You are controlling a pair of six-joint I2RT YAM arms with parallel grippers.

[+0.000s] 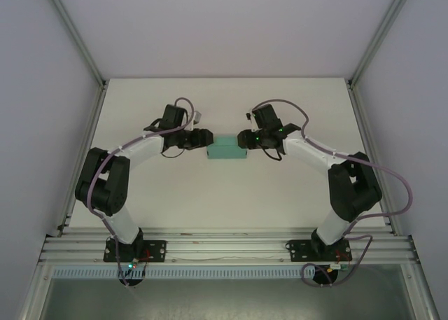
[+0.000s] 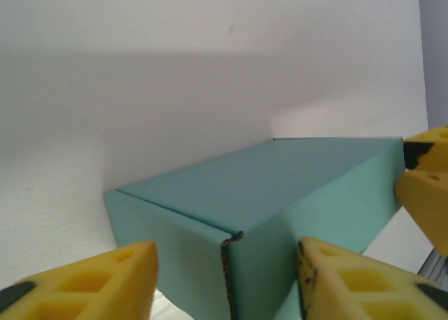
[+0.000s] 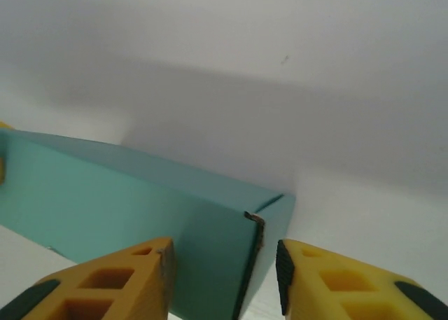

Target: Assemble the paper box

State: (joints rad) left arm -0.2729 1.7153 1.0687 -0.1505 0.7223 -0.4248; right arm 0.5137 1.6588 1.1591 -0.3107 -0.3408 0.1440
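My left arm bends in from the left side of the white surface (image 1: pixel 231 208). My left claw (image 1: pixel 206 139) lies low and points right at the left end of the paper box (image 1: pixel 227 149). From that wrist, my two yellow fingers (image 2: pixel 98 281) stand apart, and a vertical corner of the box's end shows in the gap between them. This claw is open, not clamped on the card. I cannot tell whether the fingertips touch the end.

The box is teal-green and folded into a closed rectangular shape. It lies on a long side in the middle of the surface, between my two claws, with its length running left to right. A raw card edge shows at the corner seam nearest my left wrist. In that same view, the yellow tips of my other claw sit right at the box's far end.

My right claw (image 1: pixel 243 138) points left at the box's right end. Its fingers (image 3: pixel 336 281) are parted too and straddle that end's corner, so the claw is open rather than gripping. I cannot judge contact there either.
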